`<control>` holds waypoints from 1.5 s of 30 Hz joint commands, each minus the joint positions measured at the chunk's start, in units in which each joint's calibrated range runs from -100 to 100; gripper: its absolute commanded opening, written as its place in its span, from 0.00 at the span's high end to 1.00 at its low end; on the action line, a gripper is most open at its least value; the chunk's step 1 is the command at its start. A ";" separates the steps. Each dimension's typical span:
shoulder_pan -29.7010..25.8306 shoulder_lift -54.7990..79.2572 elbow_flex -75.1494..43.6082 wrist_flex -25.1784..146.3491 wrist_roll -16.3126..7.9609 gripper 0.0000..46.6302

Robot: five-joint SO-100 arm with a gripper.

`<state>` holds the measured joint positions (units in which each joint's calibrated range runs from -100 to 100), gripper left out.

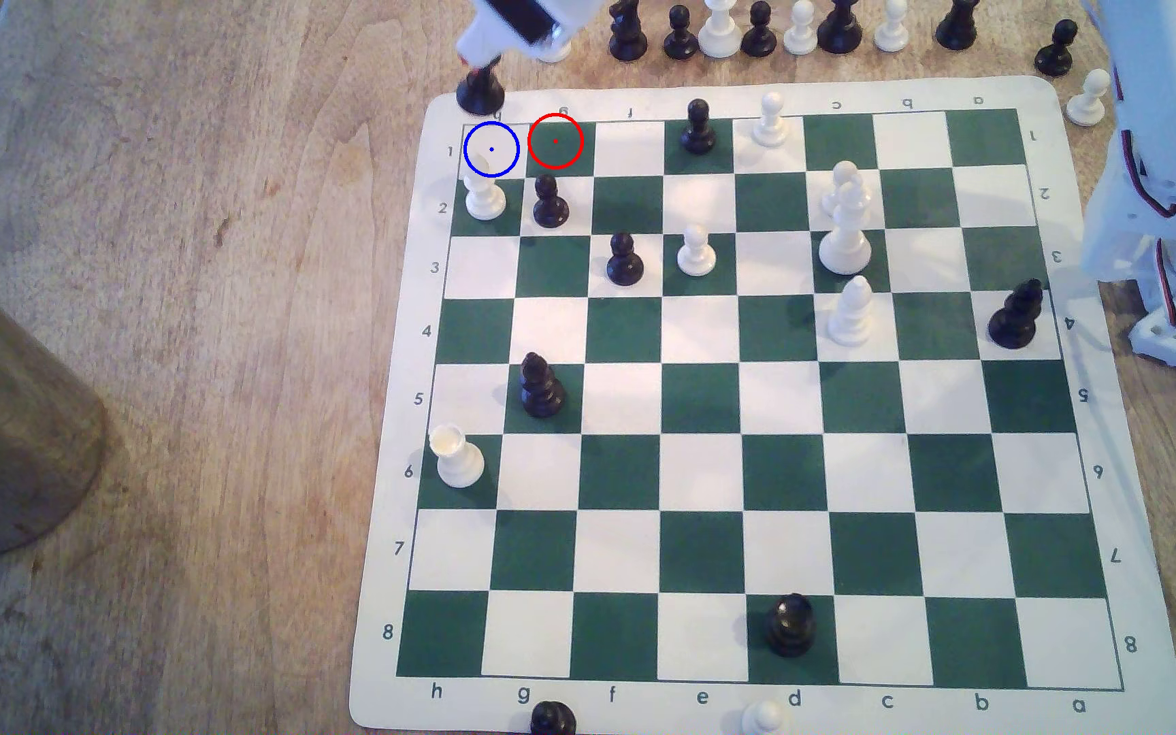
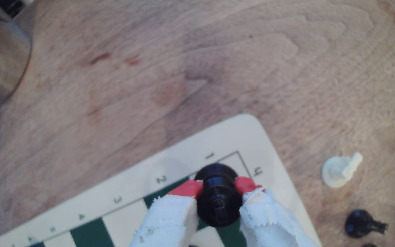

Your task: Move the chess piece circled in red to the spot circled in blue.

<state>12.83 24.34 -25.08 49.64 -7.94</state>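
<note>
The gripper (image 2: 219,187) is pinched on the tall black chess piece (image 2: 218,201), its red-tipped, white-wrapped fingers (image 2: 187,188) pressing the piece's upper part from both sides. In the exterior view the gripper (image 1: 475,63) sits at the board's far corner, with the piece (image 1: 480,92) hanging directly below it; the piece's base overlaps the cream border of the chessboard (image 1: 734,99). Whether the base touches the mat cannot be told. The blue-circled cream square (image 1: 492,149) lies just beside the held piece, on the board side of the gripper, and stands vacant. The red-circled green square (image 1: 555,141) adjoins it, one square further towards the exterior view's right, also vacant. A white pawn (image 1: 485,198) and a black pawn (image 1: 550,203) stand one row beyond these squares, away from the gripper. A white piece (image 2: 340,169) and a black piece (image 2: 364,224) stand upright on the wooden table (image 2: 191,59) near the gripper, off the board.
</note>
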 commanded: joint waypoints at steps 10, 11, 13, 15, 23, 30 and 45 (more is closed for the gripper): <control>-0.04 4.69 -11.09 0.07 -0.20 0.98; 0.11 4.86 -11.19 0.07 -0.20 0.98; 0.58 5.37 -11.37 0.07 -0.15 0.97; 0.74 5.80 -11.37 0.15 -0.20 0.97; 0.50 7.32 -11.28 0.32 -0.29 0.97; 0.43 7.41 -10.91 0.15 -0.44 0.97; 0.35 8.51 -10.73 0.56 -0.54 0.69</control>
<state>13.57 35.06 -30.68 49.64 -8.33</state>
